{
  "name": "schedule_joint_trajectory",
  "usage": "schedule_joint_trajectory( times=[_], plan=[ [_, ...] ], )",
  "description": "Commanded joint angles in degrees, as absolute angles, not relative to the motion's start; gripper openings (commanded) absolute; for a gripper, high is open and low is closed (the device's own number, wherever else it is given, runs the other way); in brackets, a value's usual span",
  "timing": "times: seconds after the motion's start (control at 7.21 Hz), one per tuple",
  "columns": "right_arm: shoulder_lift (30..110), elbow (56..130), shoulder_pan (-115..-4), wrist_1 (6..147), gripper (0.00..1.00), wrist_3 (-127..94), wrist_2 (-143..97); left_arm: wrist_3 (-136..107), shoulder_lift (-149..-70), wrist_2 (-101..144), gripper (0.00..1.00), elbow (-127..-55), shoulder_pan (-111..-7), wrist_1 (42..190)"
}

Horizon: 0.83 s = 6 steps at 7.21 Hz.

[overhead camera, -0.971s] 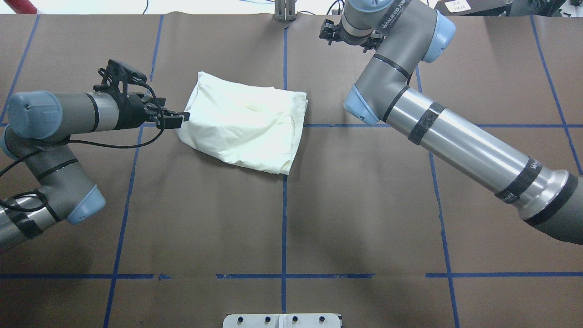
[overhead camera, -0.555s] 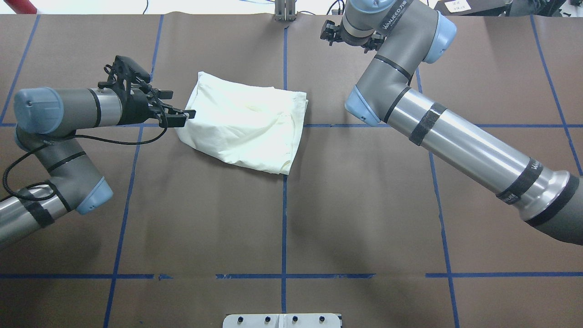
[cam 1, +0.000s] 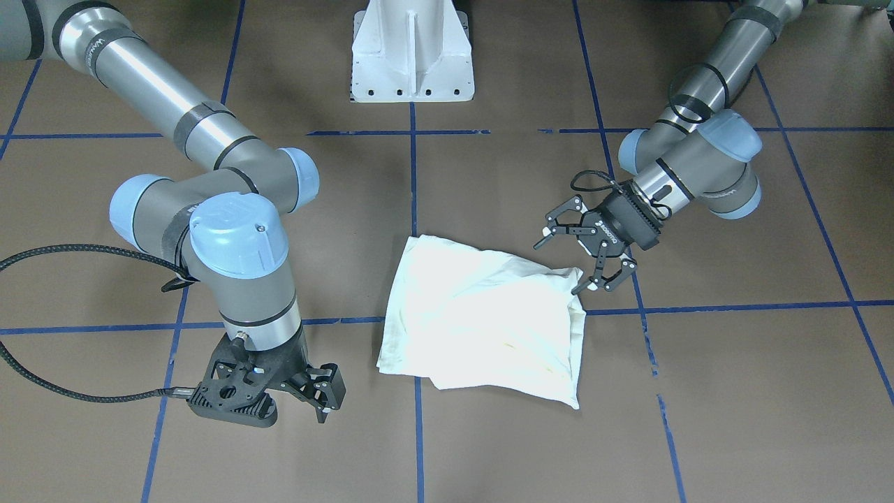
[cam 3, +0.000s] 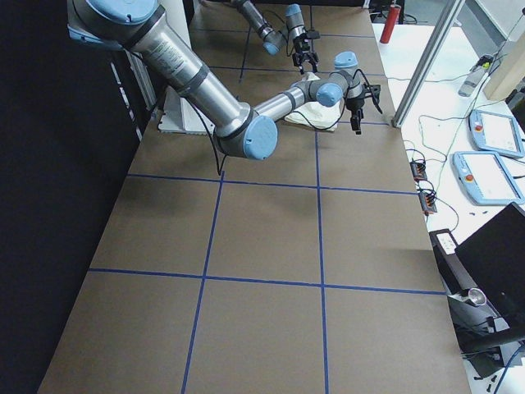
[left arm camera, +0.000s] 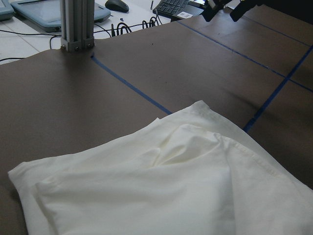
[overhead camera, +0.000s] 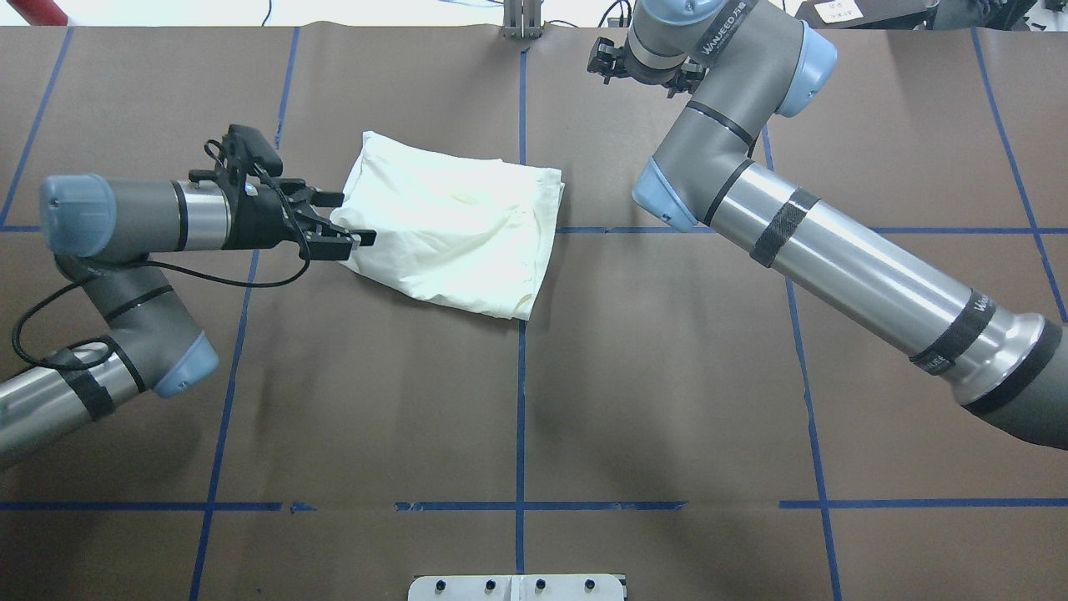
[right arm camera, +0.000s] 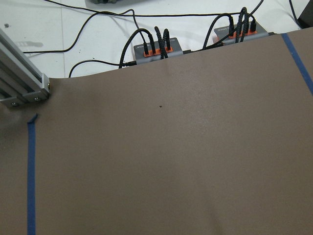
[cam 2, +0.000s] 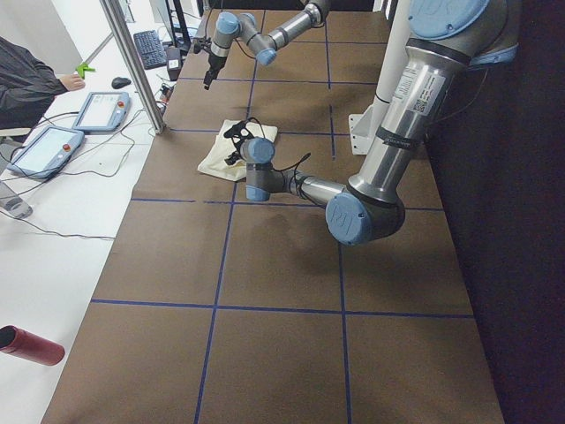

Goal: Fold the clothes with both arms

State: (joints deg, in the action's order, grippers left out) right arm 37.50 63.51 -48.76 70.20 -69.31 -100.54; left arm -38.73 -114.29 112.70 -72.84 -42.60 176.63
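Note:
The clothes (overhead camera: pixel 450 225) are one cream shirt lying folded into a rough rectangle just left of the table's middle line, plain side up, also seen from across the table (cam 1: pixel 482 321) and filling the left wrist view (left arm camera: pixel 161 196). My left gripper (overhead camera: pixel 349 220) is open at the shirt's left edge, and in the front-facing view (cam 1: pixel 560 267) one finger hovers above the near corner. My right gripper (cam 1: pixel 323 397) hangs over bare table at the far side, right of the shirt and apart from it. Its fingers look open and hold nothing.
The white pedestal base (cam 1: pixel 412 63) stands at the robot's edge. An aluminium post (overhead camera: pixel 521 21) rises at the far edge. Blue tape lines (overhead camera: pixel 520 401) grid the brown table. A person (cam 2: pixel 26 84) and tablets (cam 2: pixel 53 146) are beside the table's far side.
My left gripper has moved right over the shirt's left edge and its fingers have spread apart. The shirt has not moved. The right arm has barely moved.

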Motion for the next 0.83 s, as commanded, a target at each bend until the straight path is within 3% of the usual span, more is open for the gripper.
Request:
schedule_joint_trajectory(
  times=[0.0, 0.69],
  plan=[
    [37.5, 63.5, -48.7, 70.1, 1.0, -69.3, -100.5, -40.2, -114.3, 112.7, 1.0, -70.5, -40.8, 177.5],
    [38.1, 64.4, -48.7, 70.3, 1.0, -69.3, -100.5, -39.9, -113.9, 112.7, 1.0, -66.1, -40.5, 178.1]
  ],
)
